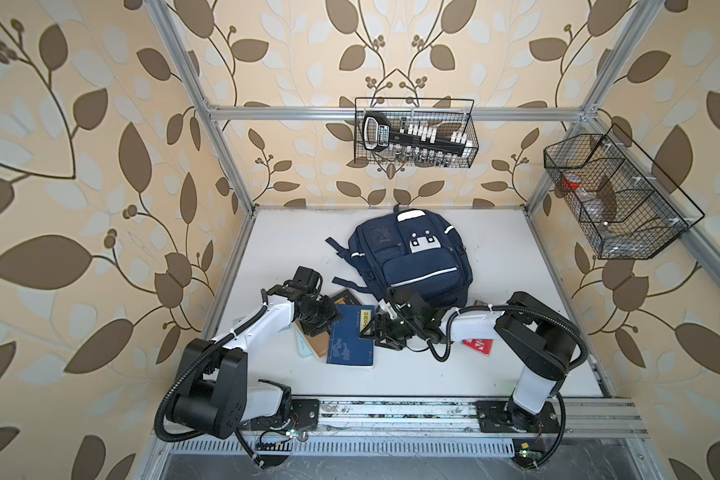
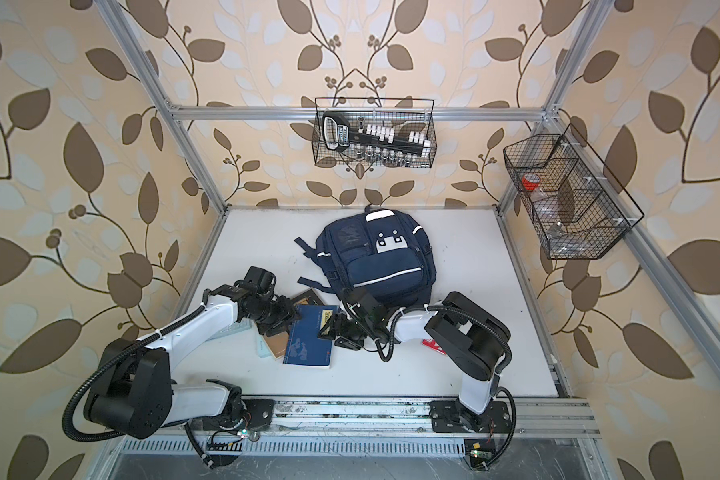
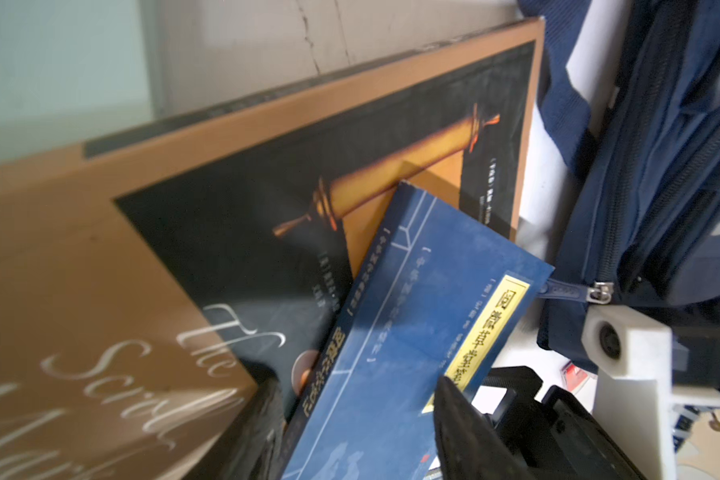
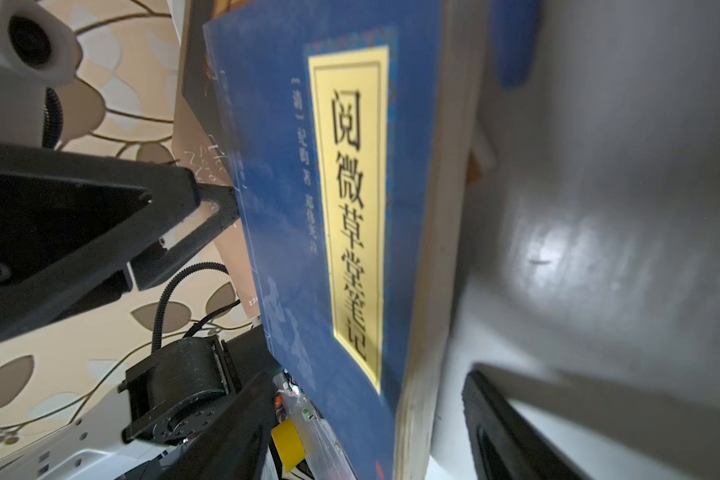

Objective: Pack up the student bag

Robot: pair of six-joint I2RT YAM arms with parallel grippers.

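Navy bag [image 1: 408,257] lay flat, far centre. Step in hand, judged: picking the blue book [image 1: 352,336] off the near-left pile. Left gripper [image 1: 323,326] and right gripper [image 1: 371,332] stood part-wide astride its left and right edges, neither clamped. Next calls for closing together, lifting level; bag mouth looked unopened.

Robot test cell: a lab rig dressed as a room. An aluminium extrusion frame [image 1: 287,113] boxes in a white bench [image 1: 292,249], with leaf-print wallpaper panels [image 1: 80,166] as walls. The left arm [image 1: 258,320] and right arm [image 1: 474,320] are bolted to a metal rail [image 1: 395,411] at the front edge, with a slotted cable duct [image 1: 391,448] below it. A wire basket [image 1: 415,133] hangs on the back bar and a compartmented basket [image 1: 616,199] on the side.
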